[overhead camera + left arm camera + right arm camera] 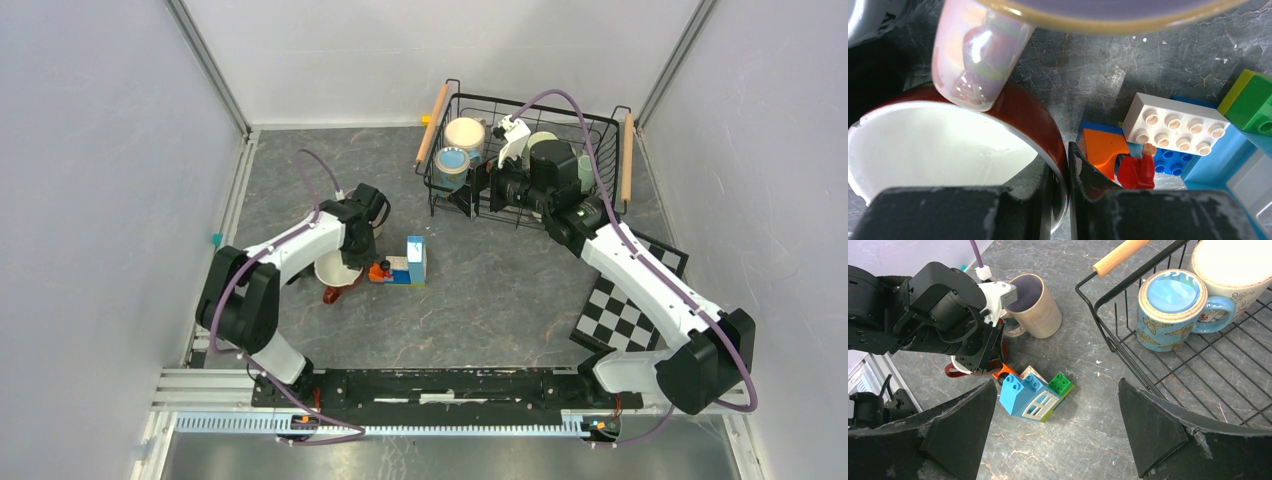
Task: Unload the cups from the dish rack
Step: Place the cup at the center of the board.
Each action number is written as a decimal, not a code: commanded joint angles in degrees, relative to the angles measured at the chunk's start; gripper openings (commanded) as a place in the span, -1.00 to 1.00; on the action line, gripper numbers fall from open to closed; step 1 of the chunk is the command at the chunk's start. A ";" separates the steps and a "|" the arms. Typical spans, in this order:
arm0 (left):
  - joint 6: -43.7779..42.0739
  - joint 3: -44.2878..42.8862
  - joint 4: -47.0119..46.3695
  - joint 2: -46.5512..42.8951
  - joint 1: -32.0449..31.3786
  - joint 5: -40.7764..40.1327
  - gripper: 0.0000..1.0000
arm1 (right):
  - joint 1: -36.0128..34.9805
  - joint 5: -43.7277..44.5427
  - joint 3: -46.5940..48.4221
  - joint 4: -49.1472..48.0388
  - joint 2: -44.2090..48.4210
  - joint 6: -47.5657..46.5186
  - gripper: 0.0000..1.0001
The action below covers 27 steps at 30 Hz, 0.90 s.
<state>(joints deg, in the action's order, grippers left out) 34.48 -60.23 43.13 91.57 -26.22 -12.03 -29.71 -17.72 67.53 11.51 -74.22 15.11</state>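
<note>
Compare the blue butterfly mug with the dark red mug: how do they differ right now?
The blue butterfly mug stands inside the dish rack; the dark red mug is outside it, beside the toy blocks. The blue mug is free, while the left gripper pinches the red mug's rim between its fingers. The blue one is blue underneath and patterned; the red one is white inside and plain. The blue one is upside down; the red one is mouth up.
</note>
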 commanded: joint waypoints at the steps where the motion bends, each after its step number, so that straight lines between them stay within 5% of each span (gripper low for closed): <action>1: -2.44 -2.91 -1.76 1.07 0.27 -3.03 -0.71 | 0.12 -0.04 1.83 -1.41 0.55 -0.59 0.96; 8: -3.23 -4.50 -1.58 1.93 0.29 -3.92 -0.59 | 0.12 0.08 1.98 -1.22 0.30 -0.75 0.96; 19: -4.49 -6.26 -0.38 -0.57 0.20 -1.61 -0.08 | 0.12 0.75 2.56 -0.70 -0.15 -0.88 0.96; 27: -5.55 -6.57 1.72 -5.79 0.20 1.74 0.04 | 0.10 1.36 3.57 -0.18 -1.08 -0.67 0.96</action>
<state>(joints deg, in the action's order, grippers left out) 31.79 -64.36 44.42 90.26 -26.11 -11.90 -29.71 -17.52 67.94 11.92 -74.63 15.09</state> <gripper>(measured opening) 0.508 0.982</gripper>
